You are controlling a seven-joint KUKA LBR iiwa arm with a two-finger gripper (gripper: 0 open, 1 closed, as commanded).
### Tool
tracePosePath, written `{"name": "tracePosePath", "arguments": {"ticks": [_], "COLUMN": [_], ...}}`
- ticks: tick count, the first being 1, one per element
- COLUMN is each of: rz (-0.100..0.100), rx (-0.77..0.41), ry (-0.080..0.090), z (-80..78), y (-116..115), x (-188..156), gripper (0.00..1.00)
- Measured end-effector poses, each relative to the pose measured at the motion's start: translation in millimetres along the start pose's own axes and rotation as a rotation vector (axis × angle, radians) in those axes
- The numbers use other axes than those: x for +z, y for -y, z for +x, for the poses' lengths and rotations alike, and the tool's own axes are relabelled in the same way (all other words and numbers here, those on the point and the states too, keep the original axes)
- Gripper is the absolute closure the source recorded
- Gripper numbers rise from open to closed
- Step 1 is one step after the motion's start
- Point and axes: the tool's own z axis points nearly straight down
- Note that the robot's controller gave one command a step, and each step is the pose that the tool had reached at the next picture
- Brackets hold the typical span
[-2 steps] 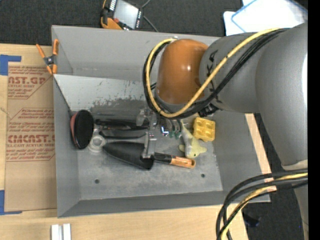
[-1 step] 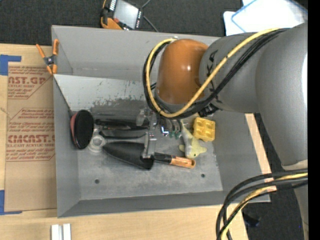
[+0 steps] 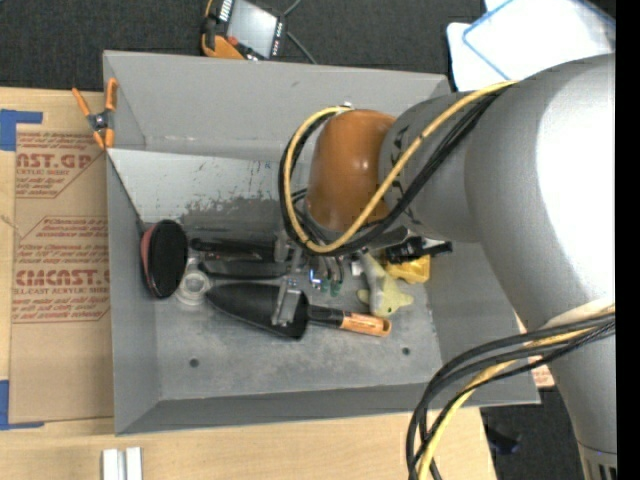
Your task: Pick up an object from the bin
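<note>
At bin (image 3: 250,368) centre, end effector (image 3: 292,306) hovers over black trowel (image 3: 243,303).

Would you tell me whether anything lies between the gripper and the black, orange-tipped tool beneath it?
Nothing visible does: the gripper sits right over the black tool, and the clear ring and pale yellow piece lie beside it, not on it.

Grey bin (image 3: 300,378) holds black orange-tipped tool (image 3: 330,318) and yellow lump (image 3: 412,269)
</note>
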Motion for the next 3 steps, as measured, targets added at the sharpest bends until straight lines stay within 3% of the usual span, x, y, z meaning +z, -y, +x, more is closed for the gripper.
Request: {"name": "tracePosePath", "arguments": {"ticks": [1, 2, 3], "rz": [0.001, -0.001, 0.000], "rx": [-0.125, 0.158, -0.044], "ry": [0.009, 0.003, 0.014], "z": [14.5, 57.0, 14.8], "y": [-1, -15, 75], "x": [15, 8, 18], "gripper": [0.00, 0.00, 0.00]}}
